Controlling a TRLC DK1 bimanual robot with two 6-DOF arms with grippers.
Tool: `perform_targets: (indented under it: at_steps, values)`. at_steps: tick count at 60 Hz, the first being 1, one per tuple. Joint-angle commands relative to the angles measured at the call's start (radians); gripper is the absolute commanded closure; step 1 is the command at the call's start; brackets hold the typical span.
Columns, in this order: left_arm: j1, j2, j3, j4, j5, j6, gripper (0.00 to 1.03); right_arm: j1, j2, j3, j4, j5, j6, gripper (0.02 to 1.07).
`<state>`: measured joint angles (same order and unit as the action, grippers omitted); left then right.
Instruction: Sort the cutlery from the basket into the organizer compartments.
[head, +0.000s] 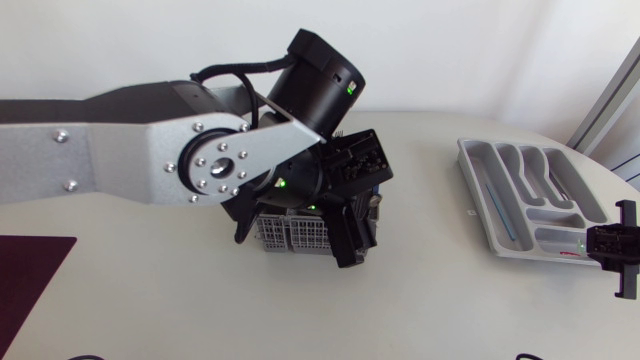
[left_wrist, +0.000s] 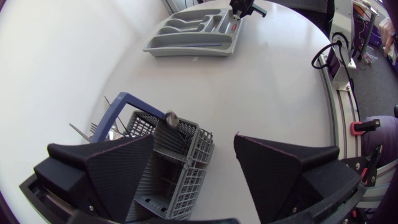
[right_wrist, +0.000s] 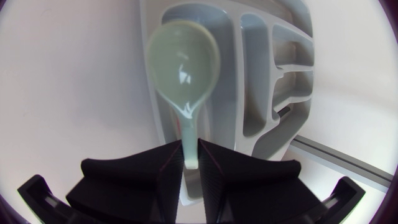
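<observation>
The spoon (right_wrist: 185, 68) is pinched by its handle between the fingers of the right gripper (right_wrist: 189, 168). Its bowl sticks out ahead, over the grey organizer (right_wrist: 261, 93). The end of the handle shows between the fingertips. Well apart on the table stands the basket (left_wrist: 186, 149), with forks (left_wrist: 93, 129) poking out. The left gripper (left_wrist: 193, 146) hangs above it, fingers wide apart, holding nothing. From above, the big left arm (head: 150, 150) hides most of the basket.

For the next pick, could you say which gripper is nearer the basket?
Left. The left gripper hangs just above the basket; the right gripper holds a spoon at the organizer.
</observation>
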<state>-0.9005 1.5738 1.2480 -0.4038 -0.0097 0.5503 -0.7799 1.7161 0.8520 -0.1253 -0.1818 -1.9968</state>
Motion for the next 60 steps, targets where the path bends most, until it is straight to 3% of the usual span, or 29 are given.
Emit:
perform_targets:
  at_steps: [1, 10, 21, 30, 40, 60]
  values:
    - [-0.018, 0.025, 0.028, -0.01, -0.009, 0.002, 0.15, 0.021, 0.034, -0.016, 0.024, 0.012, 0.003, 0.73]
    - [-0.023, 0.023, 0.025, -0.02, -0.012, 0.002, 0.15, 0.044, 0.045, 0.015, 0.018, 0.012, 0.058, 0.54]
    - [-0.015, 0.014, 0.01, -0.02, -0.012, 0.003, 0.15, 0.045, -0.007, 0.039, -0.04, -0.015, 0.105, 0.44]
    - [-0.011, 0.014, 0.01, -0.02, -0.013, 0.005, 0.15, 0.042, -0.069, 0.11, -0.194, -0.068, 0.187, 0.37]
    - [-0.009, 0.04, 0.03, -0.02, -0.044, -0.001, 0.15, 0.039, -0.193, 0.197, -0.432, -0.188, 0.303, 0.2]
    - [-0.002, 0.066, 0.039, -0.02, -0.061, -0.015, 0.16, 0.225, -0.357, 0.199, -0.698, -0.291, 0.73, 0.2]
